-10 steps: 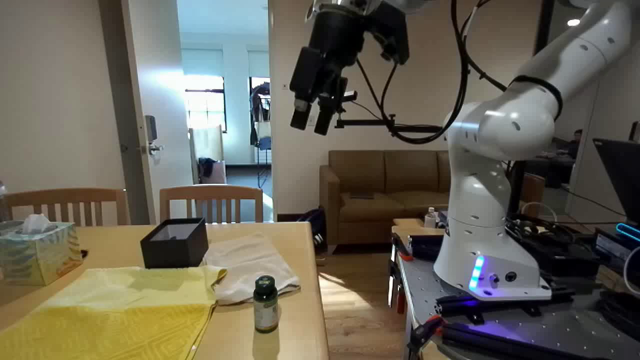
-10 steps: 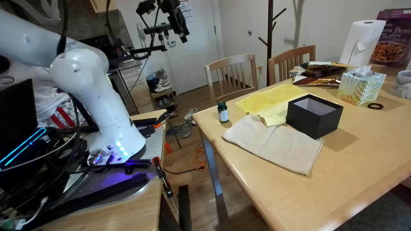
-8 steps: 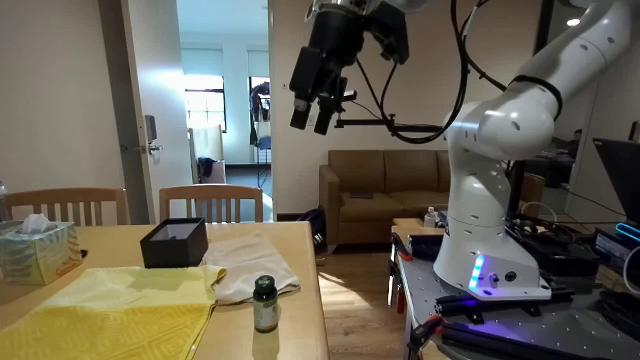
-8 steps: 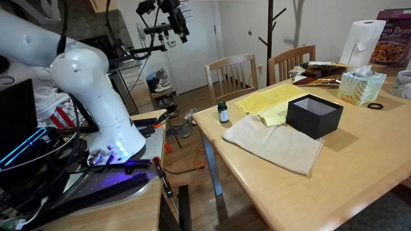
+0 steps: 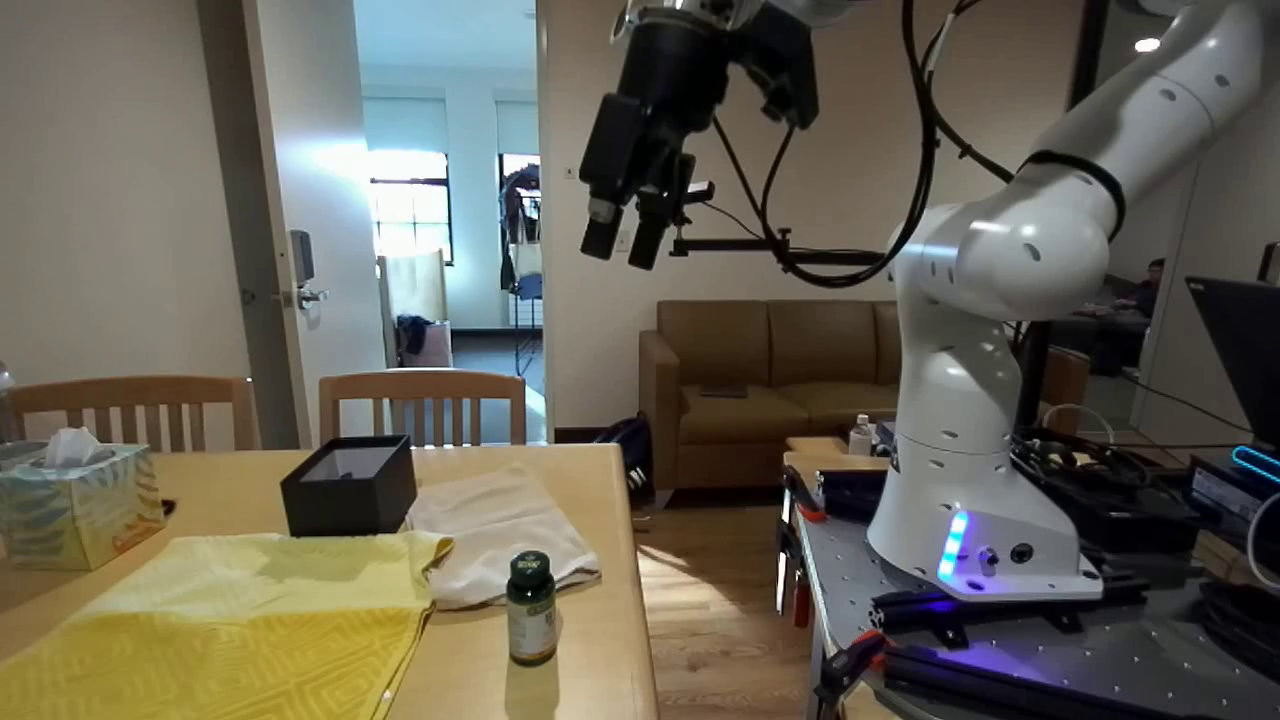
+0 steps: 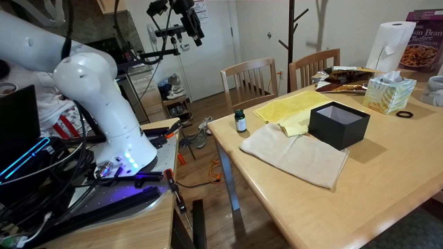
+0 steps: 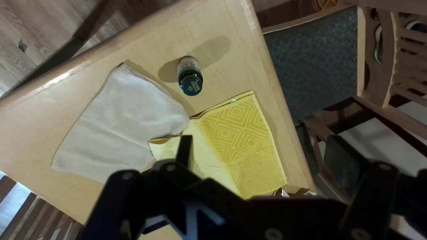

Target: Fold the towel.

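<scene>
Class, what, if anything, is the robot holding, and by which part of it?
Nothing is held: the jaws stand open with nothing between them, and the yellow towel lies on the table.

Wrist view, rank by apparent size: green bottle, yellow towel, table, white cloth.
1. Table, running past the frame.
2. White cloth and yellow towel: too alike to rank, and the tool hides part of the towel.
3. Green bottle.
</scene>
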Robot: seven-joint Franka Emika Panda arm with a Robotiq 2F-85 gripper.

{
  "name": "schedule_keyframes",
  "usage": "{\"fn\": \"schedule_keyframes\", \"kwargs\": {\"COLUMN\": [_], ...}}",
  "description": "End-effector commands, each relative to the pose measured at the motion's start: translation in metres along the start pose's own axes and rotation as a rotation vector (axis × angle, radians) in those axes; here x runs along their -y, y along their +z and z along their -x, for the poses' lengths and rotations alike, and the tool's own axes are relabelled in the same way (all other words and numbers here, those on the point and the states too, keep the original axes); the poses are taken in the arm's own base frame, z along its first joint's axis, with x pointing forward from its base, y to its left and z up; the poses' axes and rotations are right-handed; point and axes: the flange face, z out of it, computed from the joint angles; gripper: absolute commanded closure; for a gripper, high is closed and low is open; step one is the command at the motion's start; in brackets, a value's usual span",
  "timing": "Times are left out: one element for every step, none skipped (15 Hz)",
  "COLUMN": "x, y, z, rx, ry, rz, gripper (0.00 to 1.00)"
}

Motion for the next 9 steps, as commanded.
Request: {"fn": "schedule_keyframes", "kwargs": {"x": [0.000,0.001,0.002,0.003,0.005,0.010,0.012,0.018,0.023], "y": [-0.003,-0.003,-0.003,0.000,0.003,0.008,0.009,0.021,0.026], "z": [-0.002,-0.006,-0.010,-0.020,-0.025,-0.037,-0.044,-0.051,-0.058], "rx": [-0.104,-0.133,-0.168,-0.155,-0.155,-0.112,-0.078,-0.037,-0.012], "ry": [-0.088,-0.101,-0.134,-0.166,-0.186,-0.238,-0.265,-0.295,-0.329], "rz": [0.104,0.155,0.187,0.206,0.227,0.207,0.205,0.212,0.193], "gripper": [0.00,0.00,0.00,0.00,0.00,0.00,0.00,0.00,0.00]}}
